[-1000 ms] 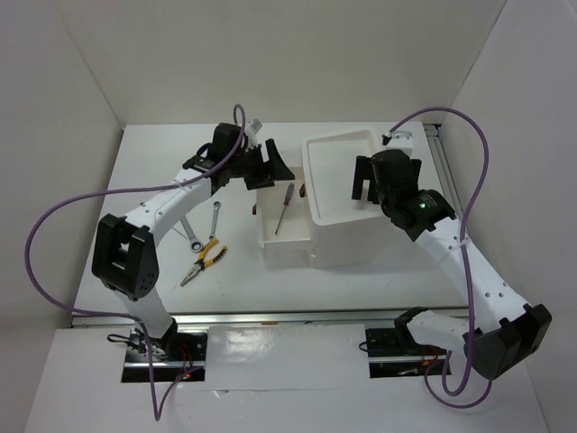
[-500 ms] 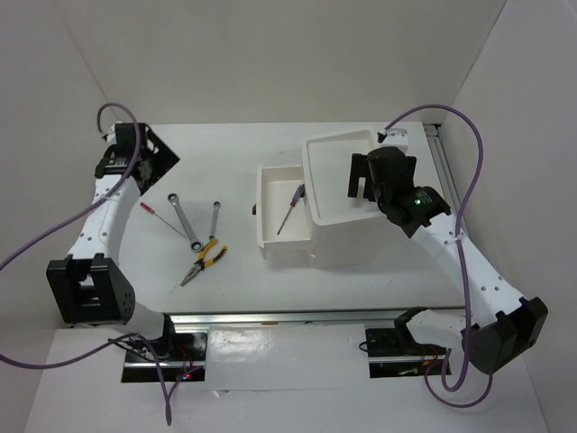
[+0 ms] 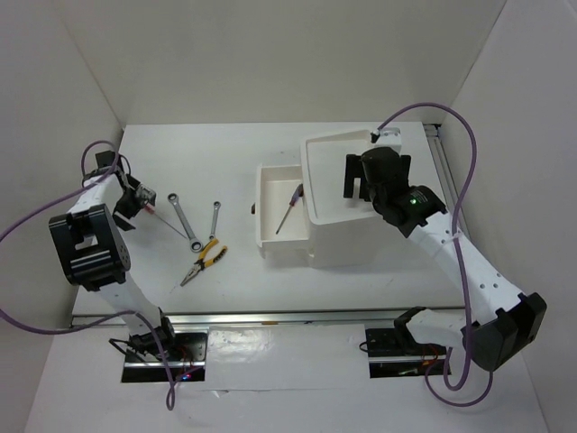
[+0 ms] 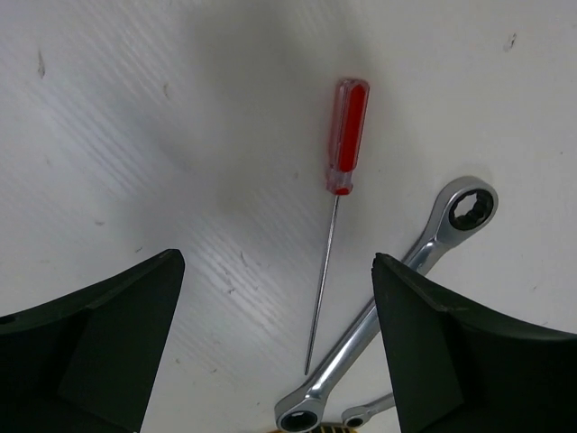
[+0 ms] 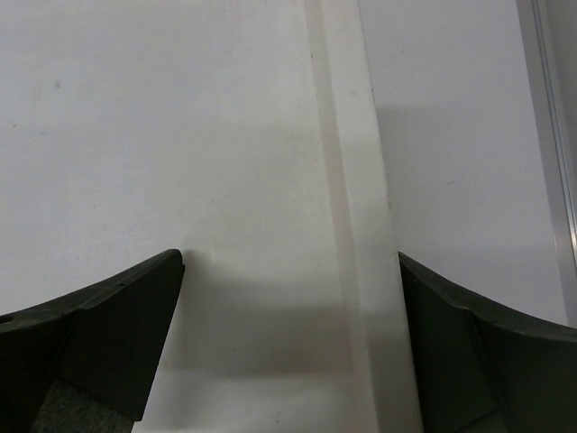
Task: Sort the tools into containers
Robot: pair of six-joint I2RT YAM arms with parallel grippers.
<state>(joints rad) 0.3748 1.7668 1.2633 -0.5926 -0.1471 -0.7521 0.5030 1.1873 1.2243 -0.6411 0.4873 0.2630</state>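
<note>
Black left gripper (image 3: 135,200) at far left, low over the white table (image 3: 225,153), jaws wide apart, holding nothing. Left wrist view: red-handled screwdriver (image 4: 347,135) lies flat on the table between the fingers (image 4: 90,343), untouched, its tip near the first silver wrench (image 4: 397,298). Second silver wrench (image 3: 215,216) just right of it, yellow-black pliers (image 3: 203,260) nearer the bases, touching the wrench ends. Next, white drawer (image 3: 267,236) pulled out of the white box unit (image 3: 361,248), a thin screwdriver (image 3: 288,209) lying inside; handle colour hard to tell, maybe dark red. Top tray (image 3: 329,149) looks bare under the right gripper (image 3: 361,185), which hangs over it spread wide, gripping nothing, tray rim between its fingers (image 5: 99,325).
</note>
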